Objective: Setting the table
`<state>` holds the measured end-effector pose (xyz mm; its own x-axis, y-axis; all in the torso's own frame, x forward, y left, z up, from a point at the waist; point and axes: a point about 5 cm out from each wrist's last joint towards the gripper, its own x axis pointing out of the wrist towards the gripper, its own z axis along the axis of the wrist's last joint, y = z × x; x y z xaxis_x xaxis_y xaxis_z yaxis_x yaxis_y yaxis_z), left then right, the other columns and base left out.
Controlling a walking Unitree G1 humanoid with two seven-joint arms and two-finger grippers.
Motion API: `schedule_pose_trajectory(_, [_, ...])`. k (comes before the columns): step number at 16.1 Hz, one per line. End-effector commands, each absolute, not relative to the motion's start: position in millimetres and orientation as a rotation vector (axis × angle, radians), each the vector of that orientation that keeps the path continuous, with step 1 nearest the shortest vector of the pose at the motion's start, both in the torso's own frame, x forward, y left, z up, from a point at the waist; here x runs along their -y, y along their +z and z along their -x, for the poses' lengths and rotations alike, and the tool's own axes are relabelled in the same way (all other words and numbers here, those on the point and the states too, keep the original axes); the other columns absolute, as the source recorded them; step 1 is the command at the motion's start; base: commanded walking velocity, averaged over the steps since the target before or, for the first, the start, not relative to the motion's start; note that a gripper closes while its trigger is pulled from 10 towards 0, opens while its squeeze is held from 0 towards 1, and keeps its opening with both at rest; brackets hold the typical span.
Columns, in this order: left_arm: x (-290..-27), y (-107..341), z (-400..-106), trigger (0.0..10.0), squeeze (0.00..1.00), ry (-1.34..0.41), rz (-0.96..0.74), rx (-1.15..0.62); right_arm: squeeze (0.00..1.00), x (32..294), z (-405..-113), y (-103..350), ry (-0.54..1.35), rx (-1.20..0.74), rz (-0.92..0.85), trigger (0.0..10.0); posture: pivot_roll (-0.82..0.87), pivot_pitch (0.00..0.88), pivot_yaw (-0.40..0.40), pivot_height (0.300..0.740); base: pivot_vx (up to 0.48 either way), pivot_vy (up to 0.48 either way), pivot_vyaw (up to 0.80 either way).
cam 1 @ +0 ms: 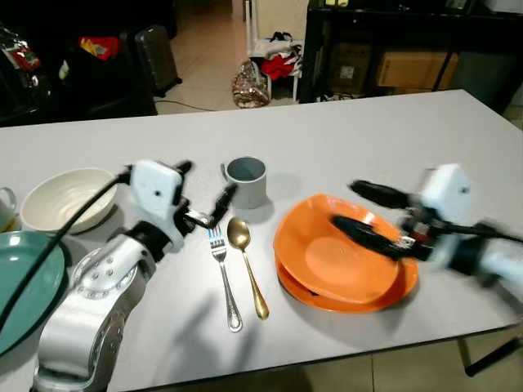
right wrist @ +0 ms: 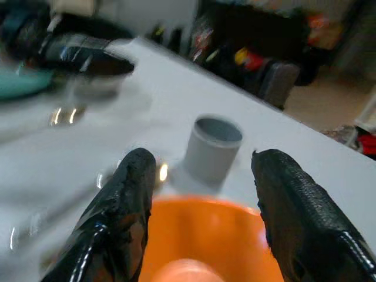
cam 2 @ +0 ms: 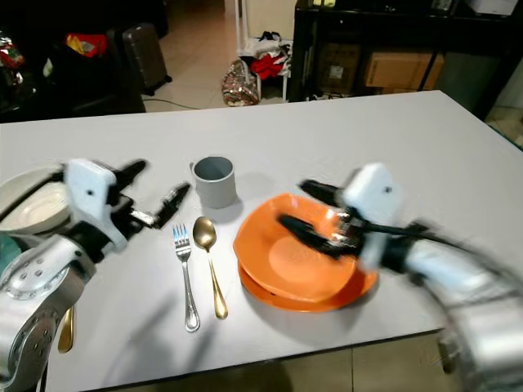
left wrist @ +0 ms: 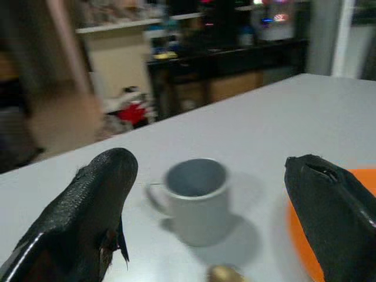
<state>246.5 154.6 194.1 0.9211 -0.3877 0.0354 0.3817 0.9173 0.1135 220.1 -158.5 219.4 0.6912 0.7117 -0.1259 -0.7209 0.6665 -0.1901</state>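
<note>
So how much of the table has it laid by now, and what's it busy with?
Partly laid, it seems. A fork and gold spoon lie side by side by the orange plates, with a grey mug behind them. In hand: the right end effector hovers open over the plates, holding nothing; the left end effector is open near the mug. Probably left: the white bowl and teal plate at the left edge.

Left gripper (cam 1: 204, 193) hovers with its fingers spread just left of the grey mug (cam 1: 247, 180); right gripper (cam 1: 358, 208) reaches in from the mug's right, fingers parted
</note>
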Motion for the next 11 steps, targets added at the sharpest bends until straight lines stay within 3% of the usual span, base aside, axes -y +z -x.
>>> schedule_pose_trajectory(1, [-160.7, 191.7, -239.6, 10.0, 0.00, -0.313, -0.105, 0.038, 0.00, 148.6, -216.2, 213.3, 0.701, -0.047, 0.161, 10.0, -0.11, 0.000, 0.083, 0.740, 0.000, 0.000, 0.00])
schedule_pose_trajectory(3, [-158.8, 189.0, -231.1, 10.0, 0.00, -0.251, -0.076, 0.025, 0.00, 136.9, -217.2, 201.9, 0.544, -0.040, 0.055, 10.0, -0.11, 0.004, 0.082, 0.740, 0.000, 0.000, 0.00])
schedule_pose_trajectory(11, [-150.1, 186.1, -229.7, 10.0, 0.00, -0.231, -0.071, -0.001, 0.00, 128.2, -214.9, 185.1, 0.376, -0.109, -0.036, 10.0, -0.11, 0.013, 0.078, 0.740, -0.032, 0.000, 0.00])
